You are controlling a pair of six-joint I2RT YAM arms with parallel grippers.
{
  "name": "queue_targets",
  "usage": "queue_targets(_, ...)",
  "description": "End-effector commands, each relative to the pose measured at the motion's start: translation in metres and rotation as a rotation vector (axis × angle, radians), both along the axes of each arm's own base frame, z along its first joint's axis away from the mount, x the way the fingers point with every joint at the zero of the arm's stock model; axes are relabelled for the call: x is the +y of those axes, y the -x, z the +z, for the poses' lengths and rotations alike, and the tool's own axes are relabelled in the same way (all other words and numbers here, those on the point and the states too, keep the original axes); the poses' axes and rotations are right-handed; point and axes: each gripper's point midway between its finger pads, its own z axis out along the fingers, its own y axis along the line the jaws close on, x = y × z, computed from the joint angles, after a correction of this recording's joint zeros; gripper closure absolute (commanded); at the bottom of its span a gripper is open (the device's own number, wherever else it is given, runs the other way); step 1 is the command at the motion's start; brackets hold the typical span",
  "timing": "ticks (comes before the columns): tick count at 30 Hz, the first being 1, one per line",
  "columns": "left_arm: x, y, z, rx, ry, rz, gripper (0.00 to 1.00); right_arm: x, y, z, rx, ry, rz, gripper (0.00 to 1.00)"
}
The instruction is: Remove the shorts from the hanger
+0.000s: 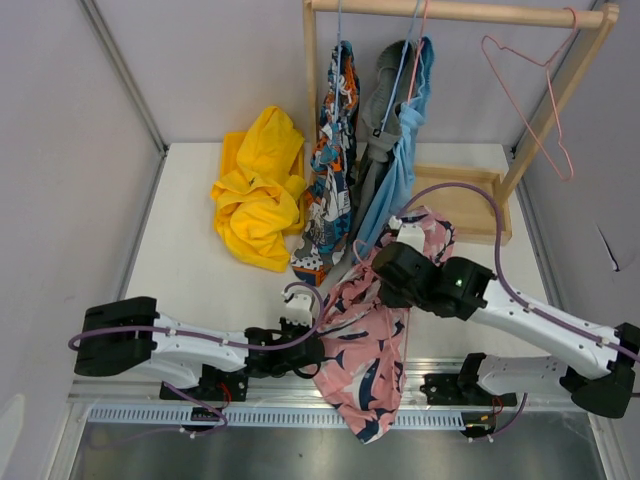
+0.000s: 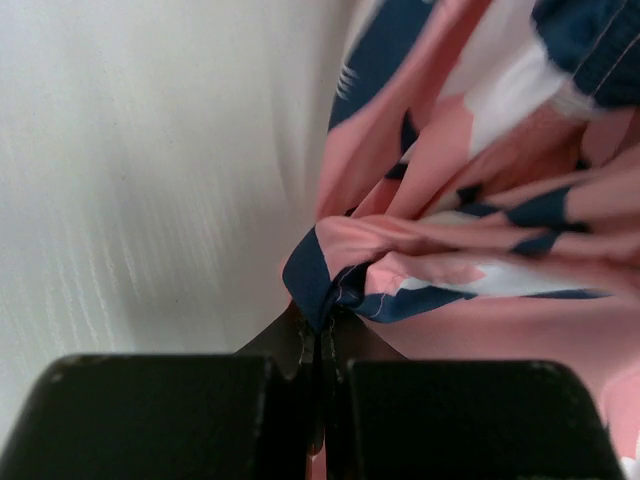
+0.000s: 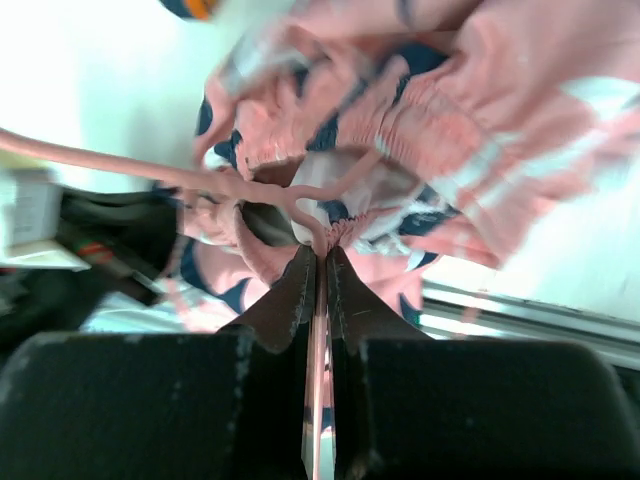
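The pink shorts with navy-white print (image 1: 365,345) are stretched between my grippers and droop over the table's front edge. My left gripper (image 1: 320,352) is shut on a navy hem fold (image 2: 320,285) of them. My right gripper (image 1: 381,274) is shut on a pink hanger (image 3: 150,170) at its neck, with the gathered waistband (image 3: 400,130) bunched round it. The yellow shorts (image 1: 258,190) lie crumpled on the table at the back left. The blue-orange-white print shorts (image 1: 335,150), grey shorts (image 1: 375,140) and light blue shorts (image 1: 410,130) hang from the rail.
A wooden rack with top rail (image 1: 460,10) and base (image 1: 465,200) stands at the back. An empty pink hanger (image 1: 545,95) hangs at its right end. A metal rail (image 1: 250,412) runs along the table's front edge.
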Motion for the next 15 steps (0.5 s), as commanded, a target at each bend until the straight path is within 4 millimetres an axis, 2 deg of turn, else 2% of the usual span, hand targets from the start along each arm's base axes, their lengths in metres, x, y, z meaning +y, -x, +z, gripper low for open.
queue_targets(1,0.022,0.003,-0.017,0.022,-0.109,0.008,1.00,-0.016,-0.007,0.033,-0.057,-0.046,-0.063,1.00)
queue_targets(8,0.022,0.003,-0.017,0.024,-0.119,0.008,1.00,-0.013,-0.010,0.077,-0.040,-0.251,-0.013,1.00)
queue_targets(9,0.021,0.003,-0.016,0.023,-0.118,0.008,1.00,-0.015,-0.014,0.089,-0.061,-0.271,-0.022,1.00)
queue_targets(11,0.022,0.003,-0.018,0.023,-0.127,0.009,1.00,-0.024,-0.018,0.098,-0.085,-0.256,-0.028,1.00)
queue_targets(12,0.020,0.003,-0.017,0.023,-0.124,0.009,1.00,-0.028,-0.021,0.109,-0.109,-0.266,-0.032,1.00)
queue_targets(14,0.020,0.003,-0.017,0.024,-0.129,0.009,1.00,-0.044,-0.030,0.117,-0.137,-0.246,-0.064,1.00)
queue_targets(15,0.021,0.003,-0.018,0.024,-0.132,0.009,1.00,-0.047,-0.032,0.129,-0.158,-0.268,-0.060,1.00)
